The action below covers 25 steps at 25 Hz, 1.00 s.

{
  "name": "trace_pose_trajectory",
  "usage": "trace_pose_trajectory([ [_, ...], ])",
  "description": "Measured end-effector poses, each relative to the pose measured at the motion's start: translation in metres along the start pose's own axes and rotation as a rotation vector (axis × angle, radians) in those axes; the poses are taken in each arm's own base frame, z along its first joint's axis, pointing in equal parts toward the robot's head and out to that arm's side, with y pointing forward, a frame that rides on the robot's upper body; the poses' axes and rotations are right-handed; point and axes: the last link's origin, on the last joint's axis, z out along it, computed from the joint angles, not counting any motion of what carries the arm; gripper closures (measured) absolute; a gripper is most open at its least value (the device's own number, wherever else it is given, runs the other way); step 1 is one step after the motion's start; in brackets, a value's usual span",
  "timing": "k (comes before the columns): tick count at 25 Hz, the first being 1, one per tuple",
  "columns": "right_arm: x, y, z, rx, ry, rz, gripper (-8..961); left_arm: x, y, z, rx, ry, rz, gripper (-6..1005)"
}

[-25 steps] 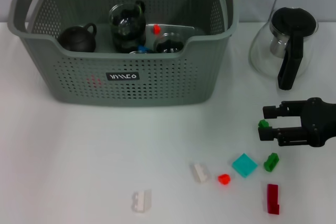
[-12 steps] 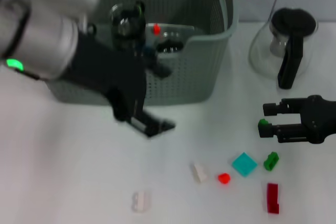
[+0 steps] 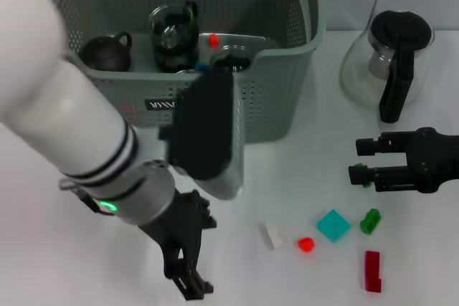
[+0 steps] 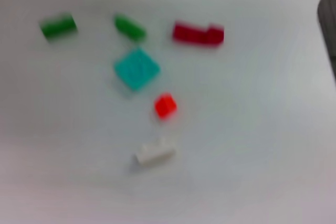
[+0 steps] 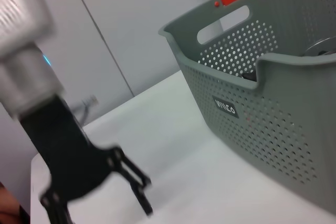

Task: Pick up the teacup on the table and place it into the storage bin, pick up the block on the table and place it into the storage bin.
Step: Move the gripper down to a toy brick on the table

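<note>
**Operator:** I have the left gripper (image 3: 188, 277) low over the table (image 3: 64, 249), fingers spread and holding nothing. The white block (image 3: 272, 236) lies just beyond its tips on the right gripper's side, apart from it.

**Colleague:** Why so low?

**Operator:** My guess: it is lining up on a block. The red cube (image 3: 306, 244) and teal tile (image 3: 334, 225) sit farther that way.

**Colleague:** And the other arm?

**Operator:** The right gripper (image 3: 356, 160) hangs near the glass jug (image 3: 391, 62), jaws parted, empty (a green block (image 3: 370, 220) just below it). The storage bin (image 3: 272, 98) stands well behind my left gripper, a dark teacup (image 3: 106, 51) already inside.
</note>
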Motion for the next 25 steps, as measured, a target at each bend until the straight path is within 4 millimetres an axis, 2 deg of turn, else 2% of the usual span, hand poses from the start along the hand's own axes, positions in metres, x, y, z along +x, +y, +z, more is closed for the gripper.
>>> trace_pose_trajectory([
  [5, 0.002, 0.000, -0.001, 0.003, -0.001, 0.005, 209, -0.008, -0.001, 0.031, -0.013, -0.128, -0.054, 76],
  [13, 0.002, 0.000, 0.002, 0.006, -0.003, 0.003, 209, -0.008, 0.001, 0.044, 0.010, -0.182, -0.047, 84],
  [24, 0.001, 0.000, 0.002, 0.006, -0.004, 0.001, 209, -0.008, 0.003, 0.054, 0.018, -0.193, -0.029, 95],
  [25, 0.002, 0.000, 0.002, 0.006, -0.004, 0.002, 209, -0.008, 0.003, 0.054, 0.019, -0.197, -0.026, 123],
])
